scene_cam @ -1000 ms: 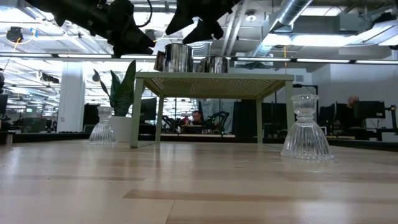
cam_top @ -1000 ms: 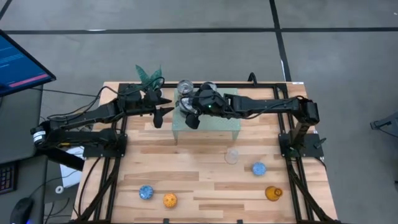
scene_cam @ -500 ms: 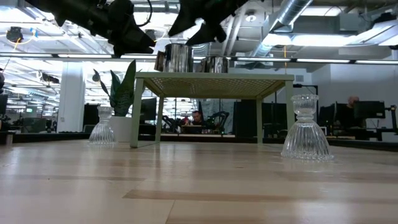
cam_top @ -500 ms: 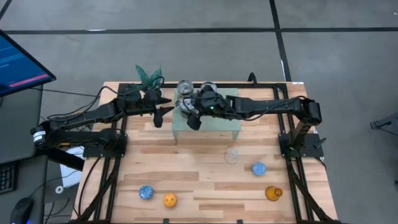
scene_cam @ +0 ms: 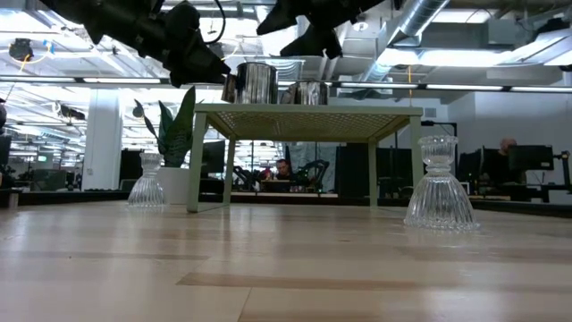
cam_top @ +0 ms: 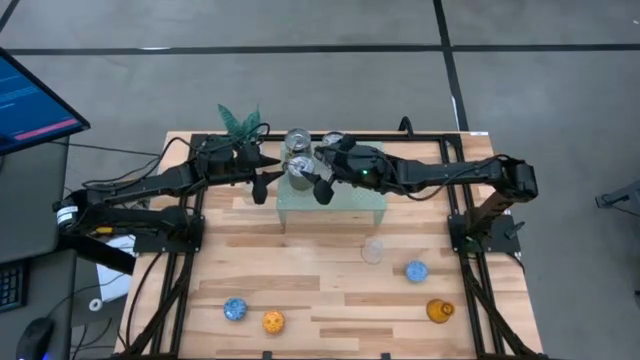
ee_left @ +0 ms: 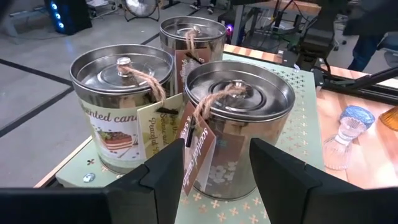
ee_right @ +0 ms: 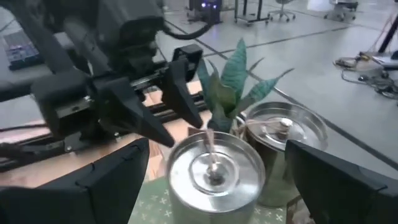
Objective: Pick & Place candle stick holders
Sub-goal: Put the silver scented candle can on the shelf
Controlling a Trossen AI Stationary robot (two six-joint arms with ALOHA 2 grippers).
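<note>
Three silver lidded tin holders with paper tags stand upright on the pale green stand at the table's far side. My left gripper hovers open at the stand's left end, its fingers pointing at the nearest tin without touching it. My right gripper hovers open above the stand, facing the same tin from the right. Glass, blue, orange and amber holders rest on the table nearer the front.
A green plant stands at the far left, behind the stand. A clear glass holder, a blue one and an amber one stand front right. A blue one and an orange one stand front left.
My right gripper has drawn back a little toward the table's right edge above the stand, still open, with a slight roll. The tins have not moved.
</note>
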